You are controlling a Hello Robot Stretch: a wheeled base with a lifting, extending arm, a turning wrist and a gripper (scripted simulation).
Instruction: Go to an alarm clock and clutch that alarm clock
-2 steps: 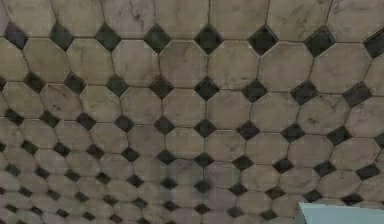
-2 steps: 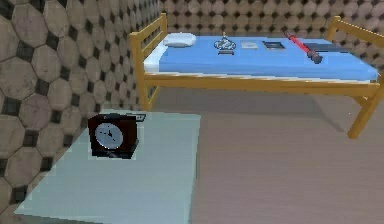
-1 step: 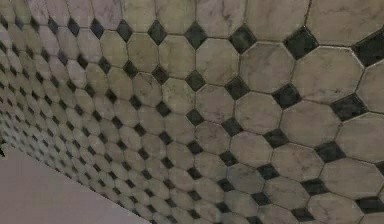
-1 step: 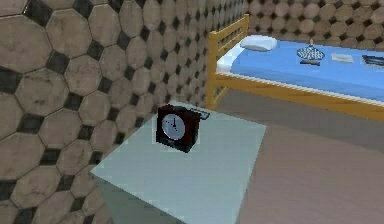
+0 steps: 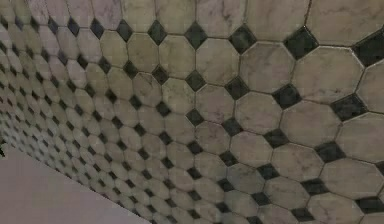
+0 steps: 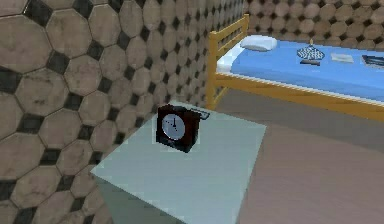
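Note:
An alarm clock [image 6: 176, 128] with a dark red case and a round white face stands upright on a pale grey-green tabletop [image 6: 200, 170] in the arm side view, near the table's far edge and close to the tiled wall.
A wall of beige octagon tiles with black insets [image 5: 200, 100] stands close ahead in the forward view, with a strip of pale floor [image 5: 60, 195] at lower left. In the arm side view a wooden bed [image 6: 300, 70] with a blue sheet, a white pillow [image 6: 260, 43] and small flat items stands at the back right; brown floor [image 6: 320, 150] lies between the bed and the table.

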